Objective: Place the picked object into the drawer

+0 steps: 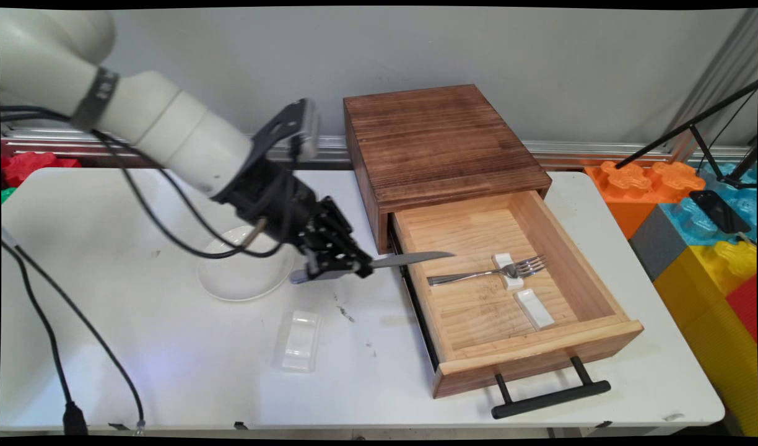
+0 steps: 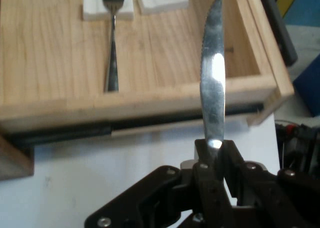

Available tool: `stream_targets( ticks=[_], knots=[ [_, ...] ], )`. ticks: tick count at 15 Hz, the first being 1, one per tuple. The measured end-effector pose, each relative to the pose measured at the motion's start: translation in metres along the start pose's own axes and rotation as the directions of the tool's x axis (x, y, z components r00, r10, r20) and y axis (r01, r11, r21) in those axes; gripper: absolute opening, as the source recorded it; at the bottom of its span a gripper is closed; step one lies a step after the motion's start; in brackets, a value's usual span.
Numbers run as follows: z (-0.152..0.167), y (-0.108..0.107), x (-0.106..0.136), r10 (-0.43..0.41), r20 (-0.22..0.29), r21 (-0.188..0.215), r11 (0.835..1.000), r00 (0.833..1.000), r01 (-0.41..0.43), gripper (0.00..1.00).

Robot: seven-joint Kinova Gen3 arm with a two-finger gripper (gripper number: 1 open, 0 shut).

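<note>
Presently the gripper (image 1: 354, 267) had its fingers (image 2: 231, 160) pinching a knife (image 1: 410, 259), blade tip over the open drawer's (image 1: 602, 291) left wall. Held only at the blade's base, the knife risked twisting or striking that wall, or the fork (image 1: 487, 272) inside.

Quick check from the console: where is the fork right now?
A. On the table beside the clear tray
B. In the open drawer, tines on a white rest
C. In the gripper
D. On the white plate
B: the fork lies in the drawer, its tines on a white rest, while the gripper holds the knife.
</note>
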Motion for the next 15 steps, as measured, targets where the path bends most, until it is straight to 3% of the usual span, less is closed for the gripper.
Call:
stream_targets(
  ticks=[8, 15],
  knots=[
    [0.044, 0.003, 0.071, -0.027, 0.008, -0.011, 1.0, 1.0, 0.027, 0.0],
    [0.079, 0.001, 0.111, -0.077, 0.004, 0.003, 0.997, 0.997, 0.077, 0.0]
  ],
)
